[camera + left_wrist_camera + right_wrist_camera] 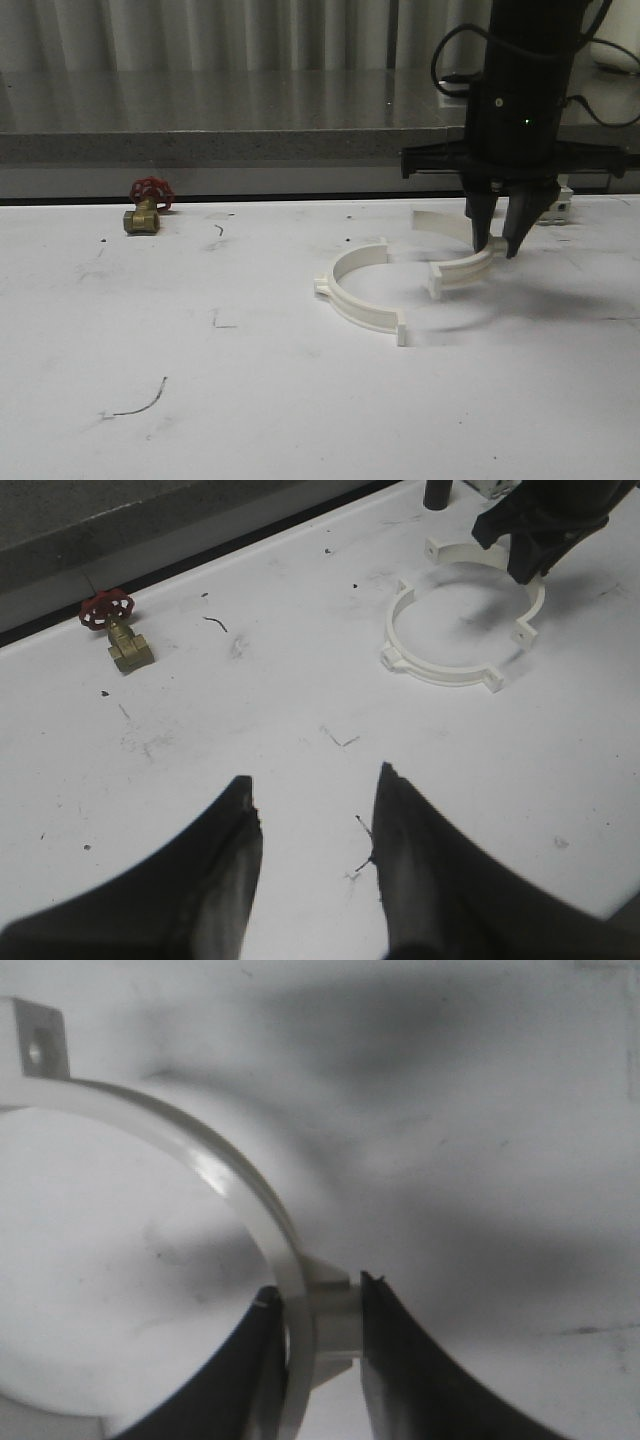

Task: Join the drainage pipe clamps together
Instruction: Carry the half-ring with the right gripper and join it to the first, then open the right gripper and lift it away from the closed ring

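One drainage pipe clamp half (352, 300) lies flat on the white table, its open side facing right. The other half (462, 268) faces it, with a small gap between their near end tabs. My right gripper (497, 246) points straight down and is shut on this second half at a thick block on its band. In the right wrist view the white band (222, 1178) curves away from the right gripper (320, 1305) to a holed tab (40, 1045). My left gripper (315, 790) is open over bare table, far from both halves (440, 668).
A brass valve with a red handwheel (147, 208) sits at the back left of the table (250, 400). A small white boxy part (560, 206) lies behind the right arm. A grey ledge (200, 145) runs along the far edge.
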### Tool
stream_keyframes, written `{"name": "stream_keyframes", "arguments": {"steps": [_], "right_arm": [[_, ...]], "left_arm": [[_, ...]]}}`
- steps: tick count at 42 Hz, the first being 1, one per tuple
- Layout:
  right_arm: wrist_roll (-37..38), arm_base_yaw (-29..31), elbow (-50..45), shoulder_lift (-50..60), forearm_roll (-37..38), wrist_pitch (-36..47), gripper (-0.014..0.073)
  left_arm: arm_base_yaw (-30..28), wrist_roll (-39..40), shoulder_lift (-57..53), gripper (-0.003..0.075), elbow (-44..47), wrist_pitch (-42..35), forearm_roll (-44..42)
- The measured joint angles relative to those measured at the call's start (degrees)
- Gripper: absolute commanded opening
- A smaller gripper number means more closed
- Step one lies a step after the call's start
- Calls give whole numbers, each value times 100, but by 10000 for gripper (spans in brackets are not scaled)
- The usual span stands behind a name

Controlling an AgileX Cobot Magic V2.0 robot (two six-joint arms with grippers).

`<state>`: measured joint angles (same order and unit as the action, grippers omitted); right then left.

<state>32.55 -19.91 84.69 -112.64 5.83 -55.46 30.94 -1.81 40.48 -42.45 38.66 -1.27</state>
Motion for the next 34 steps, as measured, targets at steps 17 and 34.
{"name": "stream_keyframes", "arguments": {"steps": [17,34], "right_arm": [[22,-94,0,-257,-45,338,148],[22,-132,0,-430,-72,350,148]], "left_arm": [[0,0,0,260,0,0,0],[0,0,0,260,0,0,0]]}}
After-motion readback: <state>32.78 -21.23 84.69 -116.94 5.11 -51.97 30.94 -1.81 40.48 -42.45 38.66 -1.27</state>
